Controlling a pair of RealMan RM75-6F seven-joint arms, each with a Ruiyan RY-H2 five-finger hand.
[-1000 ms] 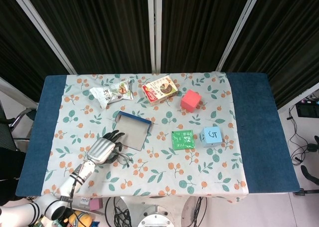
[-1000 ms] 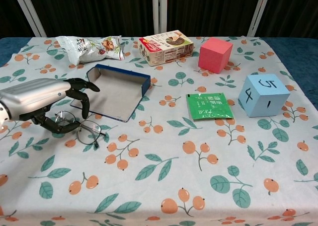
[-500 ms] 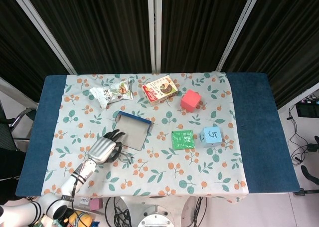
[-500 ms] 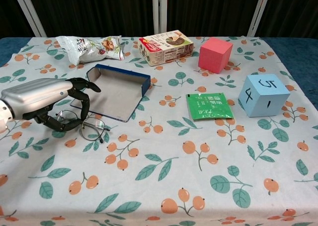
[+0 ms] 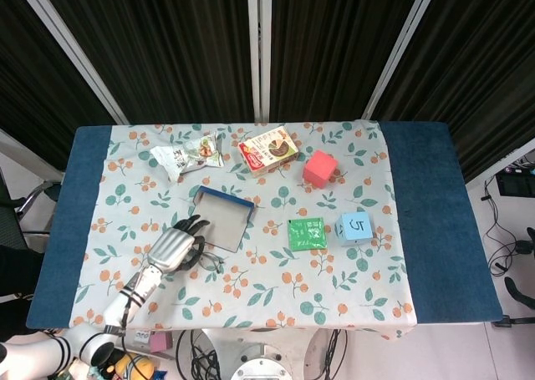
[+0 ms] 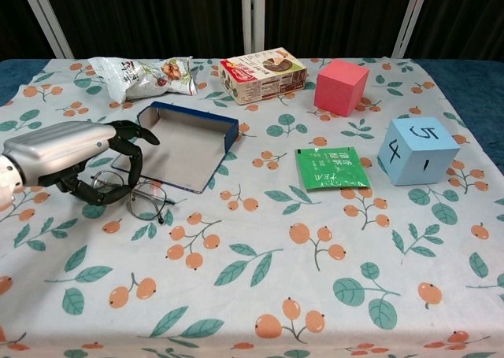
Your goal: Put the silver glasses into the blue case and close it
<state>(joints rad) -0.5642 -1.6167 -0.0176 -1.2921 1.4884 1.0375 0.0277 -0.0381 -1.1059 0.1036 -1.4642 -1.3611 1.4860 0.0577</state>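
One hand is at work: the left hand [image 6: 75, 157] has its dark fingers [image 6: 130, 149] curled down over the silver glasses [image 6: 132, 194], which lie on the flowered tablecloth [image 6: 260, 287] just in front of the blue case [image 6: 185, 142]. Whether the fingers truly grip the frame or only cage it cannot be told from either view; one lens and a temple stick out to the right of the hand, and the glasses appear to rest on the cloth. The right hand is in neither view.

The case lies open, its blue wall raised along the far edge and its pale grey inside facing up, close beside the hand's fingertips. From above, the left hand [image 5: 171, 248] sits at the near-left corner of the case [image 5: 224, 217].

By this showing the step in hand is the pickup of the glasses; nothing is in the case yet. The next move would seem to call for a firm hold on the thin frame, a short lift, and a carry over the case's near edge before letting go inside, then folding the case shut
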